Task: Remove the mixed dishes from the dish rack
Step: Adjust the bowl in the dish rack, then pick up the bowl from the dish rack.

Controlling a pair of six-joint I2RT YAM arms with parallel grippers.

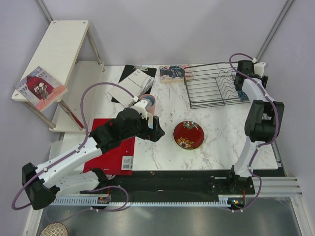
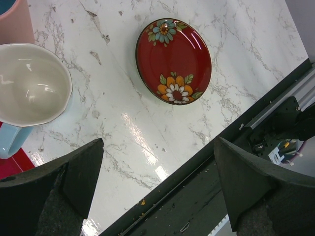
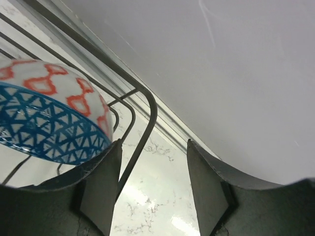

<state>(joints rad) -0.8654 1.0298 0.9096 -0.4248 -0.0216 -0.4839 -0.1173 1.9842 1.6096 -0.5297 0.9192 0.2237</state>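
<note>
The left hand (image 2: 158, 147) hangs over the marble bench (image 2: 123, 113), fingers spread wide, holding nothing. Beside it stand the light blue handled mug (image 2: 30, 83) and pink cup (image 2: 14, 22); the dark red floral plate (image 2: 173, 60) lies just beyond. At the right end of the dish rack (image 1: 216, 84), the right hand (image 3: 153, 147) gapes open astride the rim wire, gripping nothing. The small blue-patterned bowl (image 3: 47, 115) sits in the rack beside one finger, perhaps touching it.
</note>
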